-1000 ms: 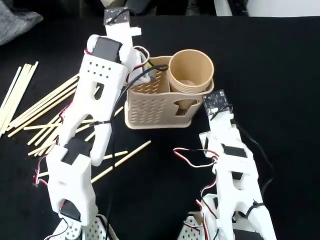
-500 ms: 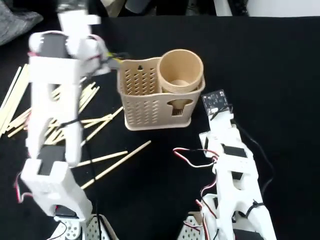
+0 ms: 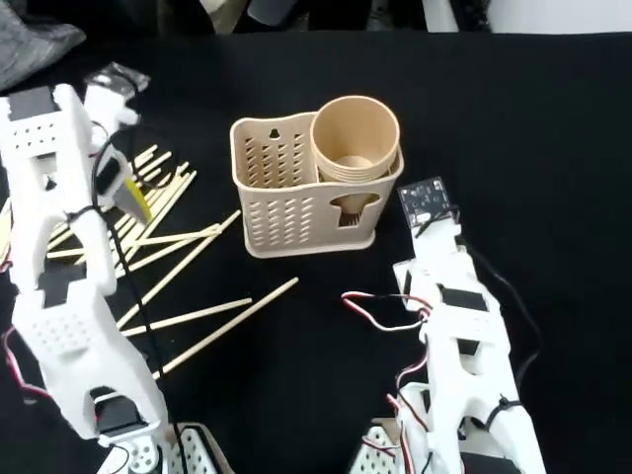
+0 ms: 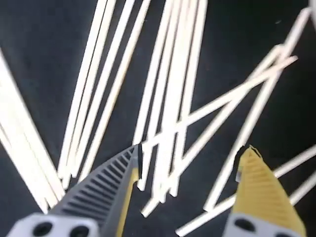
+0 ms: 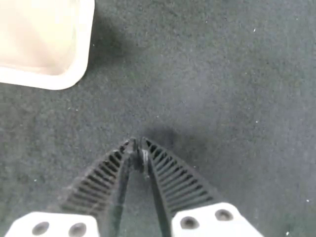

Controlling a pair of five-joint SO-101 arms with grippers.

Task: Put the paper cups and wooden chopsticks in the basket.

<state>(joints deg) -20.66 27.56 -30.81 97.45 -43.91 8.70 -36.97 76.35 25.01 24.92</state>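
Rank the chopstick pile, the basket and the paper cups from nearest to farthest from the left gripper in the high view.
1. Chopstick pile, directly under the left gripper.
2. Basket, toward the table's middle.
3. Paper cups, in the basket's compartment farther from that gripper.

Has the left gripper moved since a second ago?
Yes. The left gripper swung away from the basket, leftward in the high view, and now hangs open above the loose chopsticks.
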